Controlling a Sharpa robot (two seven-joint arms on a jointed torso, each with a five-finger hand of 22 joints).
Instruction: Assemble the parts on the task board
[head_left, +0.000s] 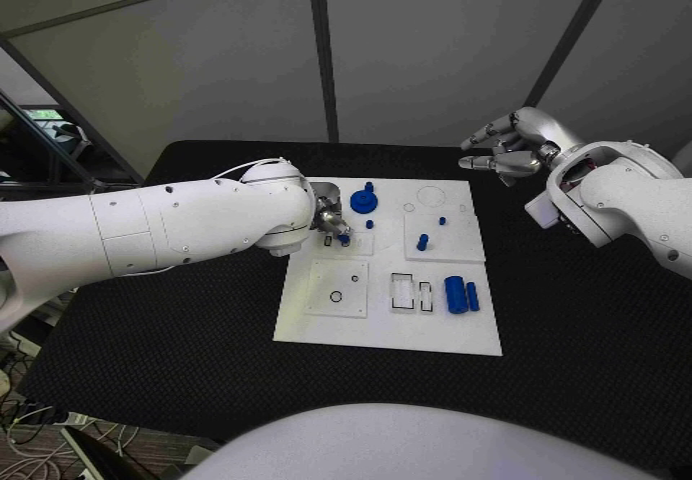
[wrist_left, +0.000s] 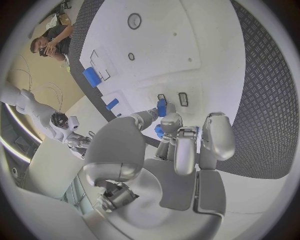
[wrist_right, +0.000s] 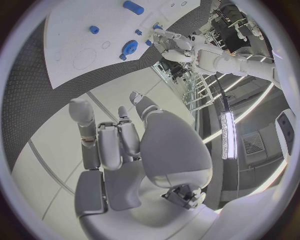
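now left robot hand (wrist_left: 178, 135) around blue part (wrist_left: 162, 107)

No legible text, labels, brand marks or numbers in any view. The task board (head_left: 389, 330) carries only outline markings (thin black rectangles and circles, no characters). The blue parts (head_left: 457, 294) are unmarked.
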